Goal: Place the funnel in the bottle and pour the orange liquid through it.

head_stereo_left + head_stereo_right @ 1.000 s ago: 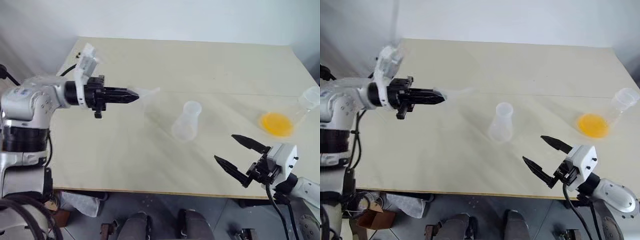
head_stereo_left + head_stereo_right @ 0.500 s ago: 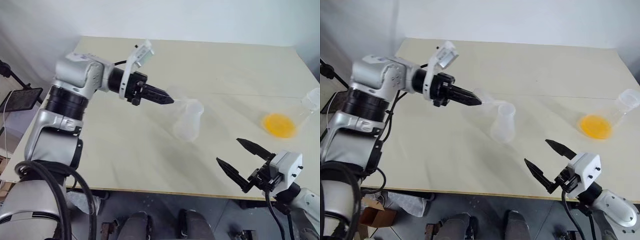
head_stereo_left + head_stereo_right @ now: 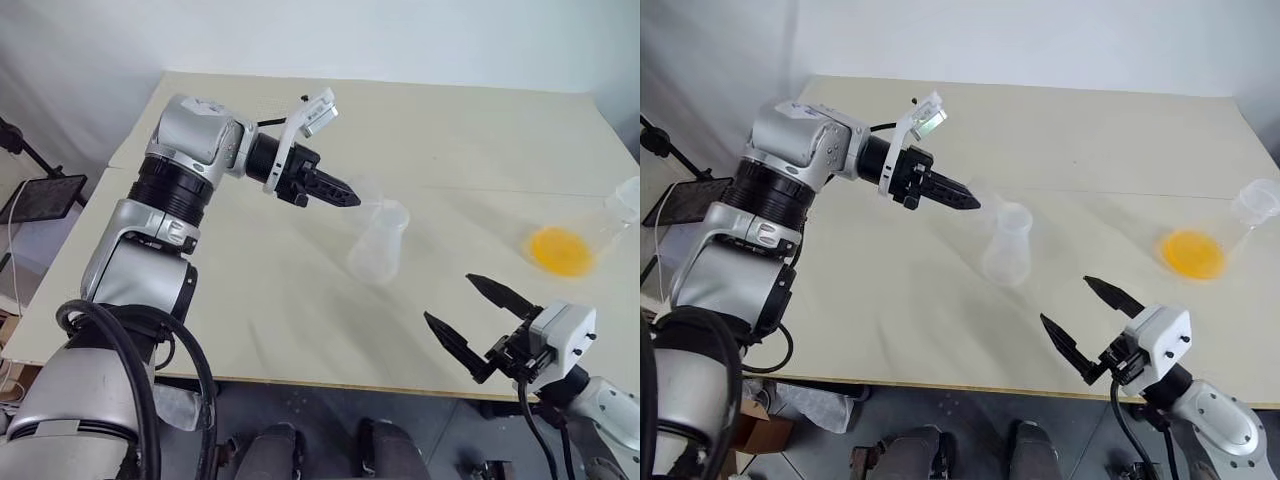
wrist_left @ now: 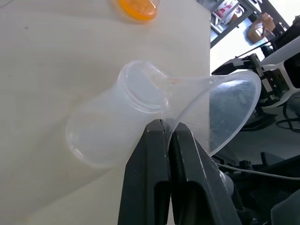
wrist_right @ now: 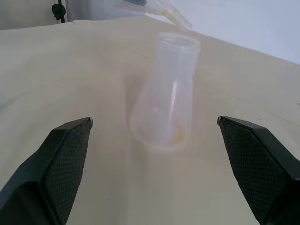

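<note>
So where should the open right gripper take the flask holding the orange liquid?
Probably at the neck of the conical flask, coming from the near side: it narrows there, while the base with the orange liquid looks wide for the right gripper.

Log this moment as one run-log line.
left hand: shut on funnel, spout at bottle mouth | right hand: open, empty | orange liquid: in flask, unpoured

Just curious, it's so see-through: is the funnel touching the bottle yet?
Cannot tell. In the left wrist view the funnel spout overlaps the bottle mouth, but clear plastic hides any contact or gap.
</note>
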`<control>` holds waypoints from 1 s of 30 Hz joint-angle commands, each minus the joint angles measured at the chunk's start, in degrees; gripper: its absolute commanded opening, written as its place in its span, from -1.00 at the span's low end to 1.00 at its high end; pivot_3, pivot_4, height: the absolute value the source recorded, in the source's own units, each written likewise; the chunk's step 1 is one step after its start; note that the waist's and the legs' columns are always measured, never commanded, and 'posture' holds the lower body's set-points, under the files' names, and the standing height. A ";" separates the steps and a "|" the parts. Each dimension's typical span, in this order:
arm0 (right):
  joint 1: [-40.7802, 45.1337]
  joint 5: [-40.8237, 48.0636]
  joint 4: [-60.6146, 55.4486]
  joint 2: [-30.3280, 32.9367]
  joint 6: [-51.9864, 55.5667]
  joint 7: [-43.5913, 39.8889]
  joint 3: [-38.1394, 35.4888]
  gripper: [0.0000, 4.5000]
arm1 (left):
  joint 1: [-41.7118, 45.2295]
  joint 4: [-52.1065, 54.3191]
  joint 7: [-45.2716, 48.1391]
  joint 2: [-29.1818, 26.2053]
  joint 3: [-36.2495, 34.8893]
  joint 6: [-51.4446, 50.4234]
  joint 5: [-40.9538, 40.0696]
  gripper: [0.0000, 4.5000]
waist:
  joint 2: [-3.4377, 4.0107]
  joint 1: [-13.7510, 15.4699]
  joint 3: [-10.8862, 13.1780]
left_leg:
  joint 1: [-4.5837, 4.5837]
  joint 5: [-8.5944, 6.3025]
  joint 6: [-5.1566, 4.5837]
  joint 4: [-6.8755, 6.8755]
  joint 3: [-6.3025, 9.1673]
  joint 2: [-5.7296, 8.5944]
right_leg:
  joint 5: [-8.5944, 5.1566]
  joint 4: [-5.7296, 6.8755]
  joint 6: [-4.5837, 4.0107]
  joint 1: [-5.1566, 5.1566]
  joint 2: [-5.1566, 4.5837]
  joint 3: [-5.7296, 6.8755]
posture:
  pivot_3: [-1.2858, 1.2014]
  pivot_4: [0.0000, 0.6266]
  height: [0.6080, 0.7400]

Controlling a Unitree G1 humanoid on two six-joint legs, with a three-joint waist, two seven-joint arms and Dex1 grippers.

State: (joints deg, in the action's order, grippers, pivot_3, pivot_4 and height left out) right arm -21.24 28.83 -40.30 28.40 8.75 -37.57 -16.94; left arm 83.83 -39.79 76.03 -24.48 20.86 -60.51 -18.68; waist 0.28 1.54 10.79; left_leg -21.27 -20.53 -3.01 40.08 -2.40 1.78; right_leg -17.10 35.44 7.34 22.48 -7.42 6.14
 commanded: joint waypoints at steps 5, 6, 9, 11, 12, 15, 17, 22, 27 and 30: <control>0.62 -0.42 -1.91 -0.55 -1.63 1.28 0.39 1.00 | 5.28 -4.10 3.01 1.77 2.30 1.06 4.09 -0.99 | 0.00 -0.11 0.00 | 0.01 0.00 0.00 -0.01 -0.02 0.00 | 0.00 0.00 0.01 0.01 0.02 0.03 | 0.03 -0.52 1.00; 0.60 -0.47 -1.94 -0.58 -1.68 1.36 0.43 1.00 | 5.45 -4.43 3.62 1.80 2.67 1.31 4.57 -0.99 | 0.00 -0.12 0.00 | 0.01 0.00 0.00 -0.01 -0.03 0.00 | 0.00 0.00 0.01 0.02 0.02 0.03 | 0.03 -0.52 1.00; 0.43 -0.58 -2.18 -0.80 -1.79 1.67 0.50 1.00 | 5.76 -5.10 5.07 1.64 4.18 1.29 6.22 -0.99 | 0.00 -0.11 0.00 | 0.01 0.00 0.00 -0.01 -0.03 0.00 | 0.00 0.01 0.01 0.01 0.02 0.02 | 0.03 -0.52 1.00; 0.31 -0.73 -2.28 -0.97 -1.88 1.89 0.64 1.00 | 5.72 -5.36 6.19 1.50 4.80 1.35 7.00 -0.99 | 0.00 -0.06 0.00 | 0.01 0.00 0.00 -0.01 -0.03 0.00 | 0.00 0.01 0.01 0.01 0.02 0.02 | 0.03 -0.52 1.00; 0.26 -0.85 -2.28 -1.07 -1.95 1.97 0.78 1.00 | 5.74 -5.64 6.46 1.57 4.82 1.40 7.22 -0.99 | 0.00 -0.05 0.00 | -0.01 0.00 0.00 0.00 -0.03 0.00 | 0.00 0.01 0.01 0.02 0.01 0.02 | 0.03 -0.52 1.00; 0.19 -1.14 -2.23 -1.28 -2.15 2.12 1.18 1.00 | 6.09 -7.05 5.89 2.66 4.07 1.67 7.77 -0.99 | 0.00 -0.05 0.00 | 0.00 0.00 0.00 0.00 -0.02 0.00 | 0.00 0.01 0.01 0.02 0.00 0.01 | 0.03 -0.52 1.00; 0.49 -1.28 -2.09 -1.35 -2.18 2.25 1.54 1.00 | 6.73 -8.64 5.07 4.26 3.17 1.76 7.84 -0.99 | 0.00 0.02 0.00 | 0.00 0.00 0.00 0.00 -0.02 0.00 | 0.00 0.01 0.01 0.01 0.00 0.01 | 0.03 -0.52 1.00; 1.34 -1.23 -1.90 -1.11 -2.00 2.43 1.73 1.00 | 8.03 -11.58 4.81 6.44 2.28 2.50 8.74 -0.99 | -0.01 -0.11 0.00 | -0.01 0.00 -0.01 0.00 -0.01 0.02 | 0.00 0.01 0.01 0.02 -0.01 0.02 | 0.03 -0.52 1.00; 1.03 -1.32 -2.22 -1.34 -2.15 2.54 1.85 1.00 | 9.15 -14.04 4.89 7.58 1.57 3.47 9.69 -0.90 | 0.00 -0.13 0.00 | 0.00 0.00 -0.01 0.01 -0.02 -0.01 | 0.00 0.03 0.01 0.03 0.01 0.03 | 0.03 -0.52 1.00; 0.79 -1.41 -2.35 -1.53 -2.39 2.75 1.72 1.00 | 9.47 -15.40 4.71 8.01 1.06 4.10 10.36 -0.58 | -0.01 0.00 0.01 | -0.01 0.01 -0.01 0.02 -0.03 0.01 | 0.00 0.03 0.01 0.03 0.00 0.04 | 0.03 -0.52 1.00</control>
State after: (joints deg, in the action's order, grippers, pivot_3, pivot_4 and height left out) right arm -20.14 27.09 -40.31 27.36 7.62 -35.41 -14.86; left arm 91.12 -55.16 80.73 -16.73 23.18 -57.20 -8.65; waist 0.27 1.54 10.80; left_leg -21.28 -20.52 -3.03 40.09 -2.43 1.80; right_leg -17.11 35.47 7.35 22.50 -7.43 6.18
